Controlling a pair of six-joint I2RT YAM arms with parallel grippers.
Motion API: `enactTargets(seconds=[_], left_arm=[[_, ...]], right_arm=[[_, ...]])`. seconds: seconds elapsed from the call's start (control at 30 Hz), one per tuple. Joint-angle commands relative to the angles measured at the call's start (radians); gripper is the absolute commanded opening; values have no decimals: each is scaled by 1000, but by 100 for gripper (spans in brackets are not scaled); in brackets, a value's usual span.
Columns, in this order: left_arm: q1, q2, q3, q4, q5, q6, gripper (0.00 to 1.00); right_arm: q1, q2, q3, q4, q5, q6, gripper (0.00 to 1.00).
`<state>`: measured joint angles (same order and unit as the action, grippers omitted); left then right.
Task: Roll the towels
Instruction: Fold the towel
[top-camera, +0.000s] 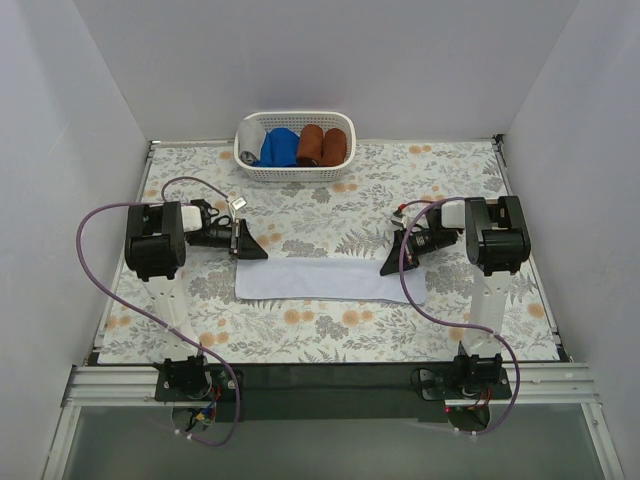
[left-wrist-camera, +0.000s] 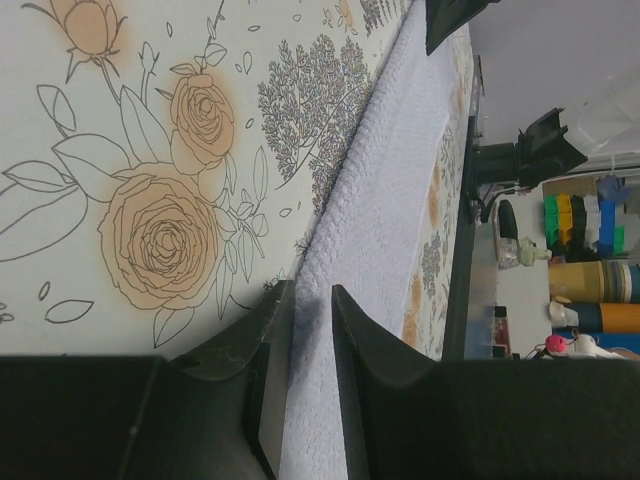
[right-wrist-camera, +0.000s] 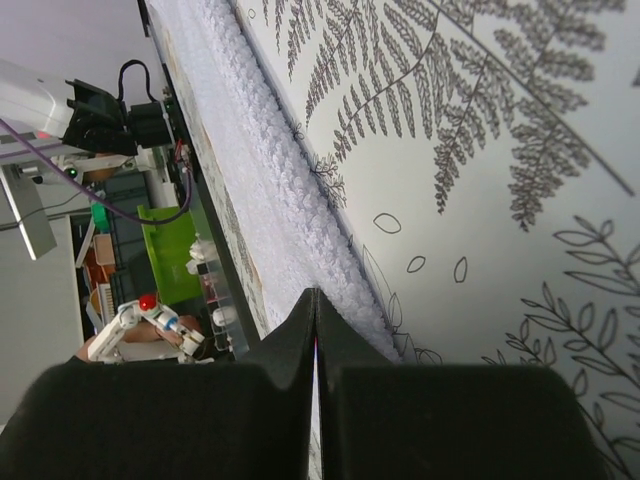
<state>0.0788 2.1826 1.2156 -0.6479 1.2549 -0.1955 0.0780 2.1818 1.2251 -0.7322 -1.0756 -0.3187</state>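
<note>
The pale blue-lavender towel lies flat and spread out on the flowered table between the arms. My left gripper sits low at the towel's far left corner. In the left wrist view its jaws stand a narrow gap apart over the towel's edge, with flat cloth showing between them. My right gripper is at the towel's far edge near the right end. In the right wrist view it is shut, tips at the towel's edge, with no cloth visibly pinched. A grey-white cloth lies in the basket's left end.
A white basket stands at the back centre, holding a bright blue cloth cylinder and two rust-brown ones. White walls close the table at the left, right and back. A dark rail runs along the near edge.
</note>
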Motion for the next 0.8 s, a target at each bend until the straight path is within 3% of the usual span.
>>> enactTargets(seconds=[0.0,0.27,0.47,0.63,0.77], left_arm=[[16,32,-7,37,-138,48,21],[32,2,136,-80,-137,151,21],[21,-90,311,-220,-153,240,22],[10,-237,254,-259,-236,309,23],[-14,-349,104,-242,-278,327,22]], right_arm=[[-14,24,-33,120,108,-40,1],[-15,-117,51,-28,104,-117,3],[-15,-204,181,-159,224,-171,21],[-17,-255,185,-226,308,-217,21],[-20,-278,128,-253,388,-238,19]])
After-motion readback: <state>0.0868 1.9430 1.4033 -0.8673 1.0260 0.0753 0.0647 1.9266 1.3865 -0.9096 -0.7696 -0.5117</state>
